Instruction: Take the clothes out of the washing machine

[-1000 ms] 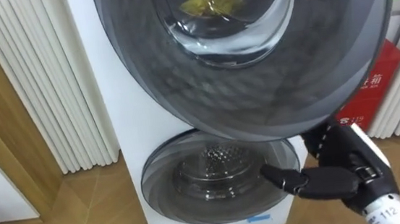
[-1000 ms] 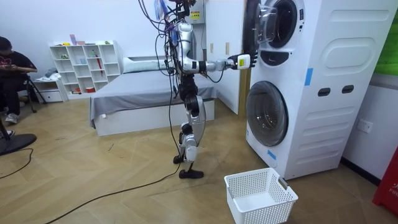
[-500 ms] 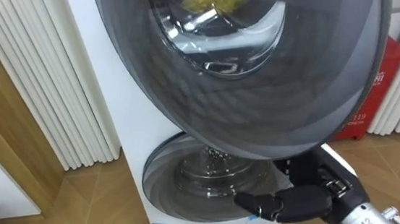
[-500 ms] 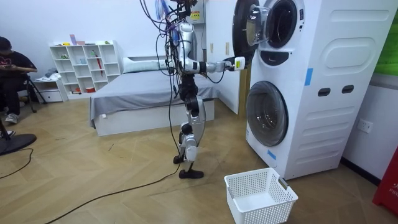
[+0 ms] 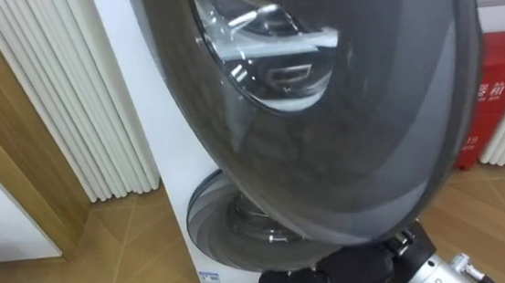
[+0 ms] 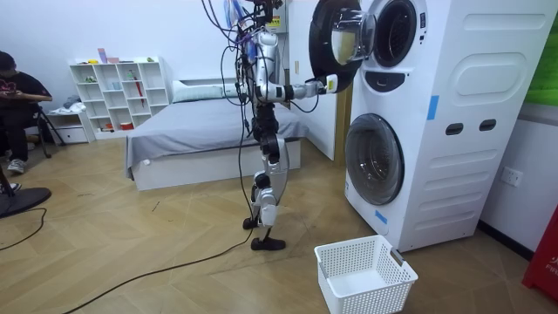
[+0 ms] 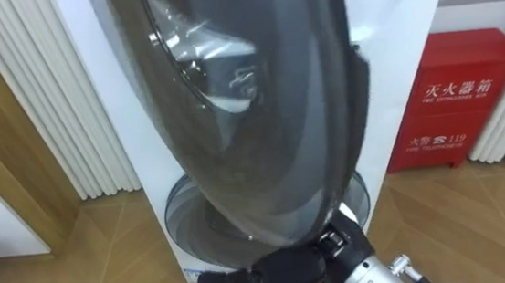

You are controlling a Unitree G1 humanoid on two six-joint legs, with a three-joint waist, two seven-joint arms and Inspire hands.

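Outstretched right hand (image 7: 265, 282) lies below the upright upper door (image 5: 341, 106), swung out toward the robot.

Print noted: rows of white characters with digits on the red box (image 7: 455, 96), up and right of the right hand (image 7: 265, 282); small black numerals on the pale wrist just behind it; blue-and-white label (image 5: 210, 278), unreadable, low on the washing machine (image 7: 102, 100), just left of it.

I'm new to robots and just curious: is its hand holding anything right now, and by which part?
Its right hand is at the lower rim of the upper washer door; whether it grips or just pushes cannot be told.
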